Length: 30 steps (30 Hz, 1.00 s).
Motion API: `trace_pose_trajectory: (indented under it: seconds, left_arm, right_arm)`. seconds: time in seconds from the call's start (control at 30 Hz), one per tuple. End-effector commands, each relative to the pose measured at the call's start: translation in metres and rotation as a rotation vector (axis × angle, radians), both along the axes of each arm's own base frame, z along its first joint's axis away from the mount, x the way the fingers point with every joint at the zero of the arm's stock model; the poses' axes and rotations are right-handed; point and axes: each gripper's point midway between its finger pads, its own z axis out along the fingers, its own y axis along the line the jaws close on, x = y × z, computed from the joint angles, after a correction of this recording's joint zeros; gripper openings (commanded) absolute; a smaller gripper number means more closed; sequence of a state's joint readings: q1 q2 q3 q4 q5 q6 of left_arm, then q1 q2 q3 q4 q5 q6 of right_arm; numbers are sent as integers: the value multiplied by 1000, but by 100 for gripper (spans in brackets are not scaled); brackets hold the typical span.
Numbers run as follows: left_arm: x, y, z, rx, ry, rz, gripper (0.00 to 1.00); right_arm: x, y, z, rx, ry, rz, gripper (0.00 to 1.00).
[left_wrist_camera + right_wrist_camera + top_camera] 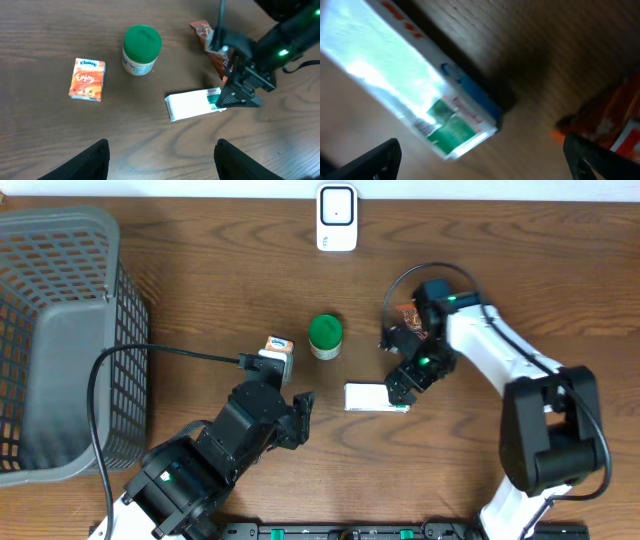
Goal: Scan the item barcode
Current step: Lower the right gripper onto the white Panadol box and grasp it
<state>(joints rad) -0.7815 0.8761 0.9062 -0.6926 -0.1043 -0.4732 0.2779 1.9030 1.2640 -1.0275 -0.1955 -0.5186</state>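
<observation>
Two grippers are in view, both with fingers spread wide and neither clamped on anything. The right gripper [401, 387] hangs over the right-hand end of the white carton [370, 397], the item to be scanned, which lies flat on the table [200, 270] near its centre.

The right wrist view shows the carton's printing most closely: a green panel with small dark marks at the end, a blue band and red lettering along one edge. This view is blurred, so no barcode can be made out. It also shows the two dark fingertips on either side of that end, clear of it.

Only the left wrist view shows the left gripper [162, 152] with bare wood between its fingers, well short of the carton.

Only the overhead view shows the white scanner unit [337, 217] upright at the far edge, and the grey mesh basket [60, 330] at the left.

Materials: a wood-grain tabletop, a glossy rectangular carton, a round jar [141, 50] with a green lid, a soft orange tissue pack [88, 79] and a crinkled orange snack packet [206, 36] beside the right wrist.

The right arm reaches in from the near right, elbow raised. The left arm angles in from the near left.
</observation>
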Motion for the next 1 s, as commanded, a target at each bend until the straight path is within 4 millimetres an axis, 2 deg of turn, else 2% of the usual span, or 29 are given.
trace_pose_trajectory:
  seconds: [0.0, 0.1, 0.33, 0.6, 0.73, 0.8, 0.97]
  left_arm:
    - [1, 3, -3, 21, -2, 5, 68]
    - [1, 4, -2, 21, -5, 8, 68]
    - [4, 6, -5, 45, -7, 21, 68]
    - [2, 8, -8, 70, -3, 6, 68]
    - [0, 11, -11, 86, 8, 8, 68]
    - [1, 19, -13, 118, 1, 36, 68]
    - [5, 40, 6, 130, -90, 118, 68]
  right_arm:
    - [20, 0, 15, -65, -121, 107, 99]
    - [28, 12, 26, -49, -170, 155, 99]
    - [22, 26, 24, -43, -172, 240, 98]
    - [-3, 39, 24, -58, -109, 308, 96]
    - [-3, 34, 22, -86, -112, 312, 98]
    - [-2, 30, 19, -101, -116, 308, 98]
    - [-2, 27, 14, -99, -116, 299, 98]
